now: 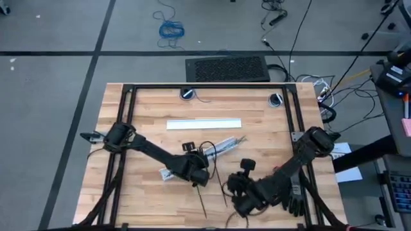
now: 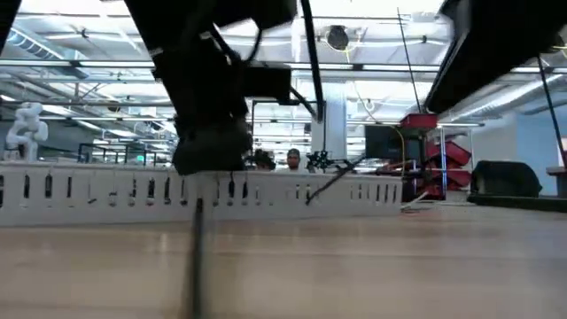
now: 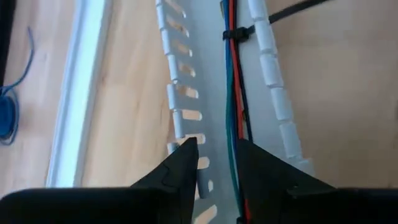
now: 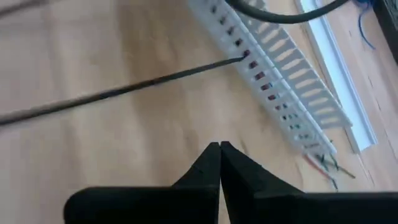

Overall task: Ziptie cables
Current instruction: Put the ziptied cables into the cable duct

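1. Two grippers work over the middle and near half of the worktop (image 1: 148, 102). The right gripper (image 4: 219, 149), at about five o'clock in the high view, hovers with its jaws clenched on nothing; bare wood lies under the tips.
2. One ziptie (image 4: 124, 87) runs across the wood just beyond that gripper, its far end meeting the slotted cable duct (image 4: 273, 68). A second dark ziptie (image 1: 200, 202) lies near six o'clock in the high view.
3. The left gripper (image 3: 214, 155) sits over the duct near the worktop's centre, jaws released and straddling one duct wall and the cables (image 3: 235, 93). These red, blue and green wires lie inside the duct channel, already cinched by one black tie (image 3: 238, 33) farther along.
4. Farther off, at twelve o'clock, a flat white cover strip (image 1: 204, 123) lies parallel to the far edge.
5. Risks, as I judge them: the left jaws may pinch the duct wall with the wires and drag the duct askew; the thin ziptie may skid on the wood when the shut right jaws reach for it; the loose tail may snag a slot.
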